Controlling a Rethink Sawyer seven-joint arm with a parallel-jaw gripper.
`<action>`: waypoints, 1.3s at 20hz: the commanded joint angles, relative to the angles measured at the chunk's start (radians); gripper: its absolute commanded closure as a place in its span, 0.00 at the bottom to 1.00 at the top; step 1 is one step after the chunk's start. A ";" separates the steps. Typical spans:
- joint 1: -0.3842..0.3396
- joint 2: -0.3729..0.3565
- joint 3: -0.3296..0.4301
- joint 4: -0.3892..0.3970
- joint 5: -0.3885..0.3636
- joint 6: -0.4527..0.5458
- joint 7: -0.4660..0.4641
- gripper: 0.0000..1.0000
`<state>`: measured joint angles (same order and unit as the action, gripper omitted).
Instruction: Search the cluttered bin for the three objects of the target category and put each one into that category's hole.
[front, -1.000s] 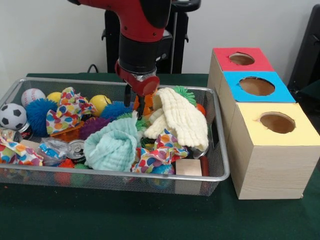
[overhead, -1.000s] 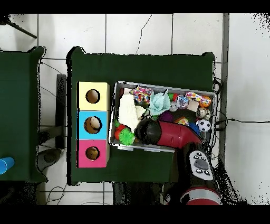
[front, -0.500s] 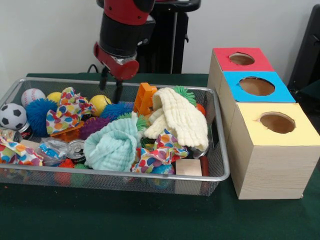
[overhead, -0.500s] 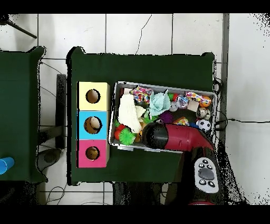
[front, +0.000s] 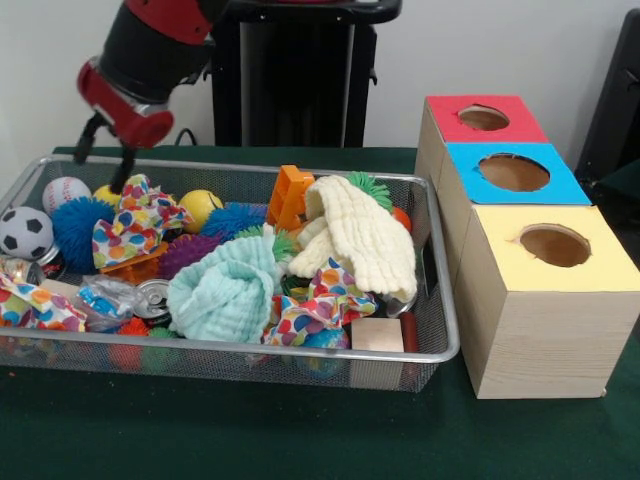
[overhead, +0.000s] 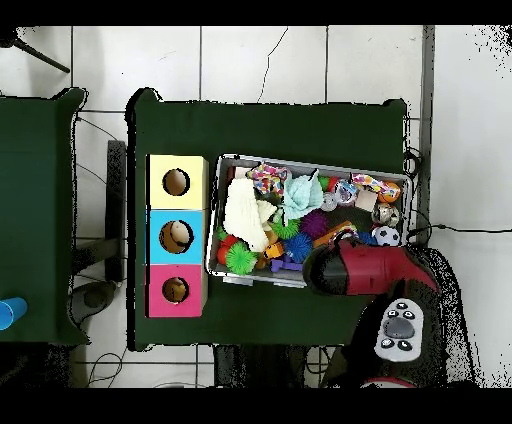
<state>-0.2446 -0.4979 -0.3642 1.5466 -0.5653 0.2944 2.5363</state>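
Overhead, the arm (overhead: 365, 270) hides the gripper (front: 104, 162) (fingers apart).

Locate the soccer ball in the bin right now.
Front view: the soccer ball sits at the wire bin's far-left end, beside the blue spiky ball and below the baseball.
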 joint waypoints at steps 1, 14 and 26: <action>0.045 0.318 -0.168 -0.166 -0.024 -0.349 0.195 0.00; -0.115 0.365 0.031 -0.101 0.130 -0.661 0.100 0.00; -0.074 0.518 -0.126 -0.157 0.291 -0.792 0.007 0.00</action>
<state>-0.3091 -0.0930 -0.5093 1.4465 -0.3542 -0.4567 2.5363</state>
